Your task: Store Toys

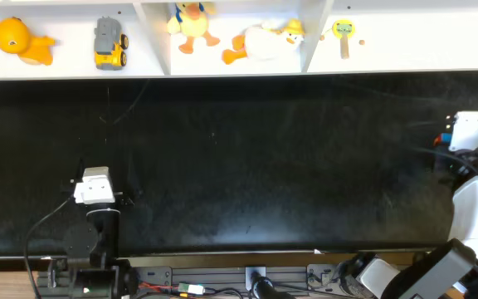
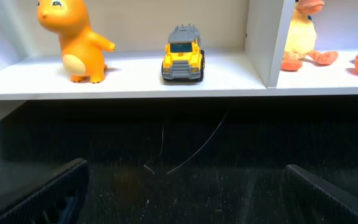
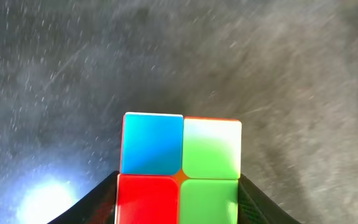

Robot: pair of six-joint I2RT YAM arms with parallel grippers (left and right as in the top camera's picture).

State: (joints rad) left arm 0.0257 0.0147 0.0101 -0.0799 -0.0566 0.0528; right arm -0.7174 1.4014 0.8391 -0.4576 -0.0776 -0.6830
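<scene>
A colour cube [image 3: 180,168] with blue, green and red faces sits between the fingers of my right gripper [image 3: 179,208], which is shut on it above the black table [image 3: 73,68]. In the top view that gripper [image 1: 453,143] is at the far right edge, with a bit of the cube [image 1: 446,138] showing beside it. My left gripper [image 2: 185,208] stands open with nothing in it, well above the table at the front left [image 1: 95,181], facing the white shelf [image 2: 135,84].
The shelf [image 1: 239,68] runs along the table's far edge, split by dividers. It holds an orange figure [image 1: 21,40], a yellow toy truck [image 1: 109,43], a yellow duck plush [image 1: 192,25], a lying white duck plush [image 1: 264,41] and a small stick toy [image 1: 343,35].
</scene>
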